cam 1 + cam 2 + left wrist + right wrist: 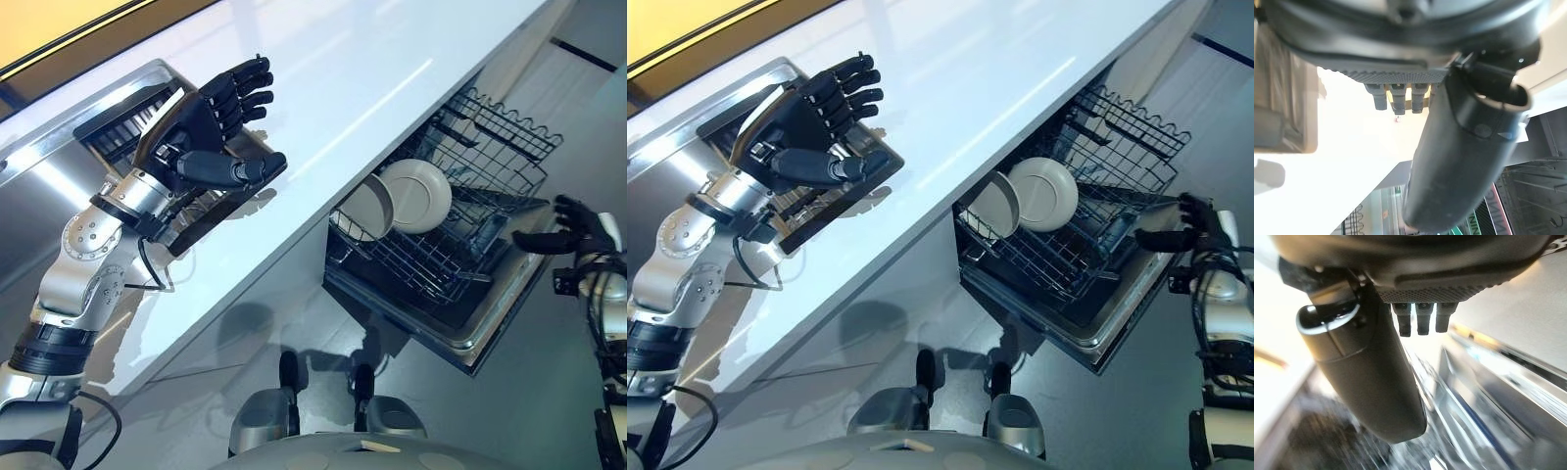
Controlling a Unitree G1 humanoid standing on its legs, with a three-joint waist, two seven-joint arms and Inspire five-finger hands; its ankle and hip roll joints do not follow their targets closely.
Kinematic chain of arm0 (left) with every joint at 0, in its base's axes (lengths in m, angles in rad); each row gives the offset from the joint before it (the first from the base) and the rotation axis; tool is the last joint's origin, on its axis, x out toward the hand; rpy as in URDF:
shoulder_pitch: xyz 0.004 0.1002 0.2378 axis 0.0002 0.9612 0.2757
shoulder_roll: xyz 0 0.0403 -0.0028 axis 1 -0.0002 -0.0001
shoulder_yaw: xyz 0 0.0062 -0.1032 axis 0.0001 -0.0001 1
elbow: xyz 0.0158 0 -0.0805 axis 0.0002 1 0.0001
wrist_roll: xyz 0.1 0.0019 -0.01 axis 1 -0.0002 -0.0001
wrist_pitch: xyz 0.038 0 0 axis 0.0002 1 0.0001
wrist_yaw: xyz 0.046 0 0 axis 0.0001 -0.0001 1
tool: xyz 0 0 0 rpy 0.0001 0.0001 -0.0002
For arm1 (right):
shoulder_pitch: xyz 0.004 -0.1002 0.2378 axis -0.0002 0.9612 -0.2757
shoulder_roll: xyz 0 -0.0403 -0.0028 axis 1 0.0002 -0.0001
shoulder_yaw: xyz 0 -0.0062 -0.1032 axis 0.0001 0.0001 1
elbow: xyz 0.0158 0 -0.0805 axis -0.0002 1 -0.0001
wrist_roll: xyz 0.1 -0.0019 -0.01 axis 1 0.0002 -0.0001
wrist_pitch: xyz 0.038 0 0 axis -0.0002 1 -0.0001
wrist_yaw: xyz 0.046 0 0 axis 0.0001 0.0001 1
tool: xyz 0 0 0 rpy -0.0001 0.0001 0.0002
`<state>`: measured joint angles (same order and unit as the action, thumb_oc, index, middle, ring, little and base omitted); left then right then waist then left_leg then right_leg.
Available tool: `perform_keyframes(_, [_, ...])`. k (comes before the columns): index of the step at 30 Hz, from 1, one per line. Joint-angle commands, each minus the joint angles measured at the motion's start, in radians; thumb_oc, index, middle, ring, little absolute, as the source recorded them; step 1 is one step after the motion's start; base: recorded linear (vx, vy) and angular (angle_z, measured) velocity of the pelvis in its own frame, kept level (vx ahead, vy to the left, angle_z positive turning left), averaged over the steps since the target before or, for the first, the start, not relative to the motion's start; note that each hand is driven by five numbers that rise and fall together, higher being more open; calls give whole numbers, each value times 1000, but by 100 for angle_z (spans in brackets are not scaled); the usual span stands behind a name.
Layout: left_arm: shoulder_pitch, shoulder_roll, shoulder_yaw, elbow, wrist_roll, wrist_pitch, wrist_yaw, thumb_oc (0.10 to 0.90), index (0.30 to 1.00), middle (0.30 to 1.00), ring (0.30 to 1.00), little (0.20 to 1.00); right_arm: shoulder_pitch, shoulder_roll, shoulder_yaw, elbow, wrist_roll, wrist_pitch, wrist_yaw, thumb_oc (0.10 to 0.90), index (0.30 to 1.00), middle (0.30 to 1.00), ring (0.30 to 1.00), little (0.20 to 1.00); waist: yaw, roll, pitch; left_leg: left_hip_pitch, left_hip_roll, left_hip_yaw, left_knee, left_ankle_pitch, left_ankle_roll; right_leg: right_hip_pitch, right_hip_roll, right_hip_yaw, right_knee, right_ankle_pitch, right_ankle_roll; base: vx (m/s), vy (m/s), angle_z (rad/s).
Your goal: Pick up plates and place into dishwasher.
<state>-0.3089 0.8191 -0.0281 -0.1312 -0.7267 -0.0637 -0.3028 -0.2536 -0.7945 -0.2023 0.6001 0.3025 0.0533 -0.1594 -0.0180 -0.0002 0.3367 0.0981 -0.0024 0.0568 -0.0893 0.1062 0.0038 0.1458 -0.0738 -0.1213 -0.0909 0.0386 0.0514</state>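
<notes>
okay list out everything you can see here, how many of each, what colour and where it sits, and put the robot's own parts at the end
Plates: two, off-white, standing on edge side by side in the dishwasher rack.
Dishwasher rack: one, dark wire, pulled out below the countertop's edge, to the robot's right.
Dishwasher door: one, silver-edged, folded down under the rack.
Countertop: one, glossy white, running across the view.
Drying rack: one, dark slats in a silver frame, in the steel sink at the robot's left, partly hidden by the left hand.
Left hand: one, dark, open and holding nothing, raised over the countertop beside the drying rack.
Right hand: one, dark, open and holding nothing, beside the rack's outer side.
</notes>
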Motion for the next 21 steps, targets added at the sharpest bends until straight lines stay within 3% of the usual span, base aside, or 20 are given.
perform_keyframes(1, [-44,-26,66,-17,-58,-111,-13,800,900,900,900,900,3,-53,-17,-84,76,-181,-65,800,900,900,900,900,-21,1,-152,39,-21,7,2,-100,-14,-22,31,-11,82,-15,34,7,19,-17])
perform_keyframes(8, [-66,-19,47,-23,-109,-66,12,800,900,900,900,900,1,-69,29,-65,-48,-188,-25,800,900,900,900,900,-22,3,-159,42,-23,13,2,-106,-9,-25,28,-7,85,-17,34,-4,6,-10])
perform_keyframes(14, [-41,-88,42,-100,-203,-39,-24,800,900,900,900,900,-26,-48,77,-101,-92,-188,-35,800,900,900,900,900,-5,-2,-147,51,-23,11,14,-115,1,-27,27,-9,105,-28,22,-6,-1,0])
perform_keyframes(21, [-75,-148,-11,-156,-353,-13,-131,800,900,900,900,900,-129,-81,141,-115,-195,-139,-79,800,900,900,900,900,15,-8,-74,-62,-11,20,272,-201,4,-96,14,-45,302,-123,-23,-110,5,2])
